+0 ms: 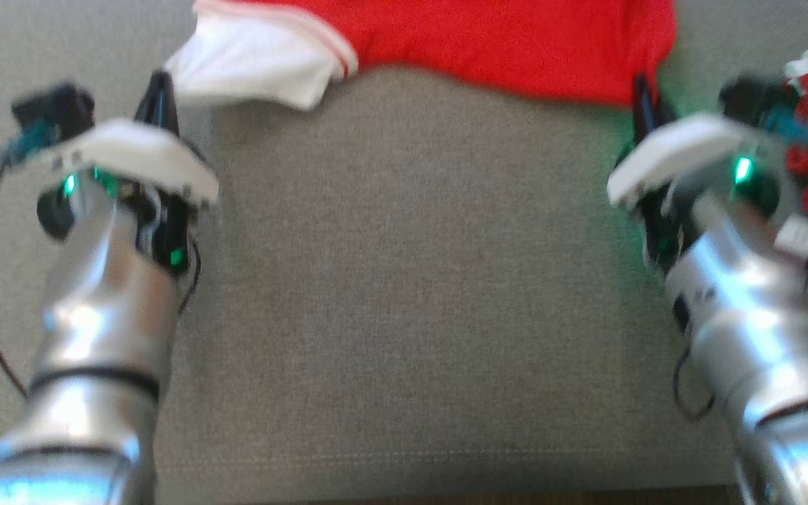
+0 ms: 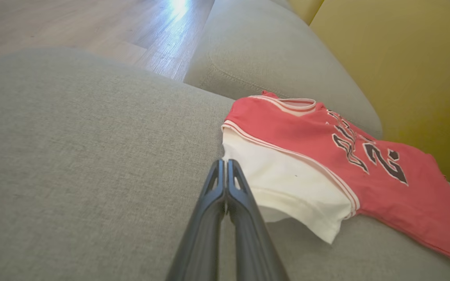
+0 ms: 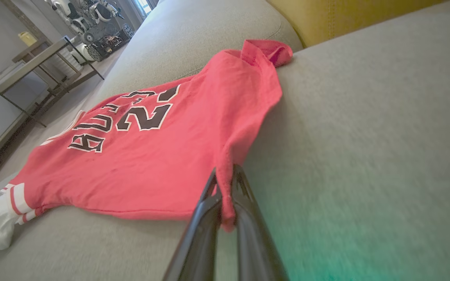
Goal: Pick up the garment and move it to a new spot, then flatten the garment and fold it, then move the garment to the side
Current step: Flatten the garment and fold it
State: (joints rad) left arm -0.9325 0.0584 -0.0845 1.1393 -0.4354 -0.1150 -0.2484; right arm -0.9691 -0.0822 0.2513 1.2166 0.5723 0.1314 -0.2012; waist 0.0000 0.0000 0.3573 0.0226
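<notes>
The garment (image 1: 516, 49), a red jersey with a white sleeve (image 2: 287, 183), lies spread on the grey sofa (image 1: 404, 280), print side up and close to the back cushion. It is not yet fully flat: the far corner is curled and a ridge runs up from the near hem (image 3: 225, 203). The right gripper (image 1: 642, 95) is clamped on this hem, with a small fold of red cloth standing between its jaws. The left gripper (image 1: 158, 81) has its jaws pressed together right at the edge of the sleeve. No cloth can be seen between them, so it cannot be told whether it really holds the sleeve. The step in hand seems to be drawing the garment to its new spot and stretching it flat. To do it well, the left grip should first be made sure, otherwise only the right side will travel and the garment will turn and wrinkle. Both arms should then pull together, low over the sofa and slightly apart, so that the near edge becomes straight and the ridge disappears.
</notes>
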